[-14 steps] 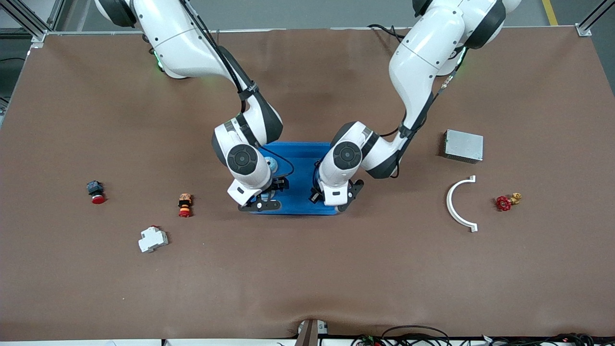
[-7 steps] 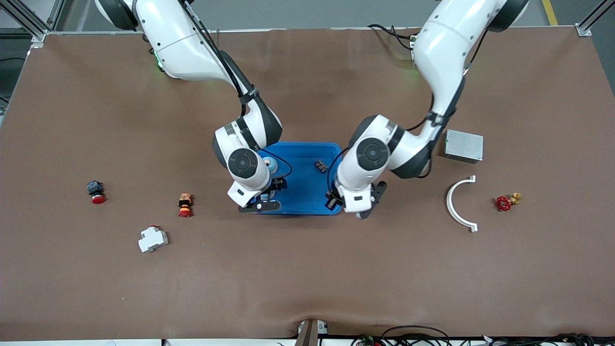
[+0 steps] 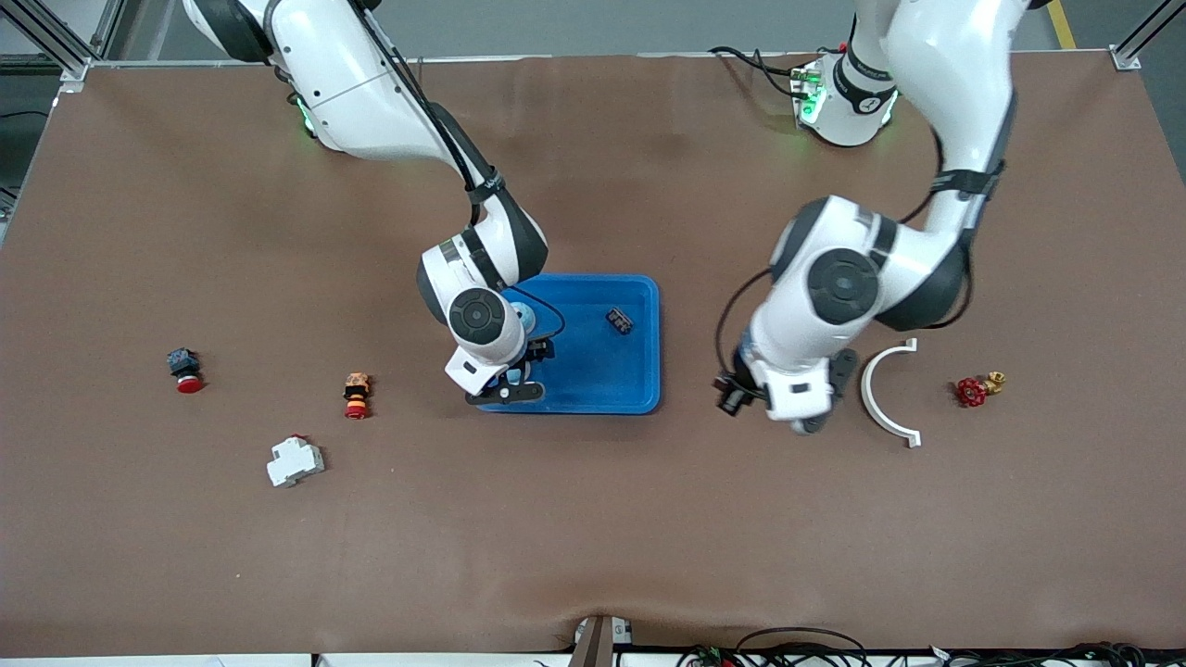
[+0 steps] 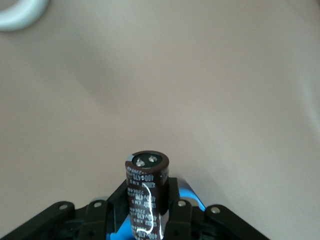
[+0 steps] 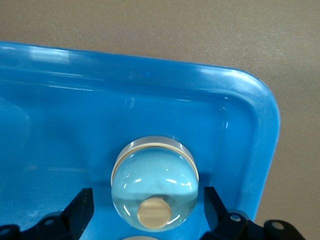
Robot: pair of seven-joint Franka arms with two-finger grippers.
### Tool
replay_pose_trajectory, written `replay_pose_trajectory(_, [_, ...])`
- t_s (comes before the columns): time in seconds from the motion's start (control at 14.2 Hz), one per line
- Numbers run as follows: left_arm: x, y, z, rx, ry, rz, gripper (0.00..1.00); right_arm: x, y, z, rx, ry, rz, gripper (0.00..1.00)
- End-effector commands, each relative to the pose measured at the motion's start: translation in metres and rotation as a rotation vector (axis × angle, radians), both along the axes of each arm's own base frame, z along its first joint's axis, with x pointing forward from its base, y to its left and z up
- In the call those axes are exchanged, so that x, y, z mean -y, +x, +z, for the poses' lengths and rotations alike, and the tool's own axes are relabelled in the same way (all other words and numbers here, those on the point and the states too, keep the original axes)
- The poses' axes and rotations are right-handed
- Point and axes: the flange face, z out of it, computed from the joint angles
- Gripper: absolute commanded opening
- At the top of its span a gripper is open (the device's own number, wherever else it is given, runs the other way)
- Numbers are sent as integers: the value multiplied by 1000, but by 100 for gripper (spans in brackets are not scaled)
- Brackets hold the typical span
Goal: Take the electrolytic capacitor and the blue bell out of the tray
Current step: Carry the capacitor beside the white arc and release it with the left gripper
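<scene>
Left gripper point(image 4: 145, 220): clenched on capacitor point(image 4: 146, 192); has left the blue tray point(image 3: 639, 394), now over bare table beside it. Right gripper point(image 5: 145, 210): released, fingers straddling the bell point(image 5: 154, 192), which sits in the tray's corner.

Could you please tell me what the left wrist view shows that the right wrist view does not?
Only the left wrist view: the left gripper shut on a dark capacitor that stands upright between its fingers, over bare table, with the end of a white curved piece at the edge.
Only the right wrist view: the right gripper open on either side of a pale blue bell, which sits in a corner of the blue tray.
Both: the brown table surface and that arm's own black fingers.
</scene>
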Motion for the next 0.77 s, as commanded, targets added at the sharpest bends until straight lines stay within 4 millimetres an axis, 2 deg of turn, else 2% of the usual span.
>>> replay_pose_trajectory(0.0, [-80, -2, -14, -43, 33, -20, 0, -1, 0, 2, 3, 6, 11, 51])
replay_pose_trajectory(0.14, [-136, 5, -31, -66, 65, -28, 0, -3, 1, 7, 10, 14, 12, 18])
replay_pose_trajectory(0.35, [-203, 15, -65, -89, 133, -31, 0, 6, 9, 12, 11, 25, 59, 16])
replay_pose_trajectory(0.42, [-222, 18, -71, -77, 140, -19, 0, 11, 13, 15, 10, 32, 77, 16])
replay_pose_trajectory(0.49, [-232, 18, -83, -78, 141, -22, 0, 18, 17, 21, 9, 37, 91, 16])
replay_pose_trajectory(0.56, [-236, 15, -97, -87, 145, -45, 0, 25, 20, 39, -1, 41, 97, 16])
replay_pose_trajectory(0.7, [-278, 8, -125, -94, 157, -77, 0, 49, 32, 83, -30, 46, 94, 16])
